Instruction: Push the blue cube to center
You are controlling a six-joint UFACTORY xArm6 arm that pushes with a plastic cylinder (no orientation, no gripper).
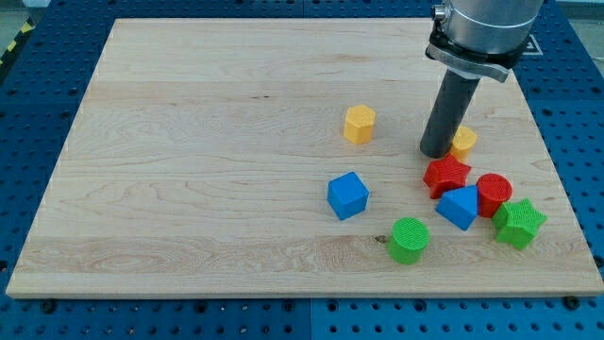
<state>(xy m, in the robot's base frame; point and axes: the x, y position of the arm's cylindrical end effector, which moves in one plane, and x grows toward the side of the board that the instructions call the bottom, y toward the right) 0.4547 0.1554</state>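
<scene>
- The rod's tip [436,153] rests on the wooden board [189,142] at the view's right; it has no fingers to open or close.
- The tip touches a yellow block [464,142], partly hidden behind the rod, and sits just above a red star [445,175].
- The blue cube [347,195] lies well apart from the tip, toward the lower left of it, right of the board's middle.
- A yellow hexagon [360,124] sits above the cube.
- A green cylinder [410,239] lies below and right of the cube.
- A blue triangular block [460,207], red cylinder [494,194] and green star [519,223] cluster near the right edge.
</scene>
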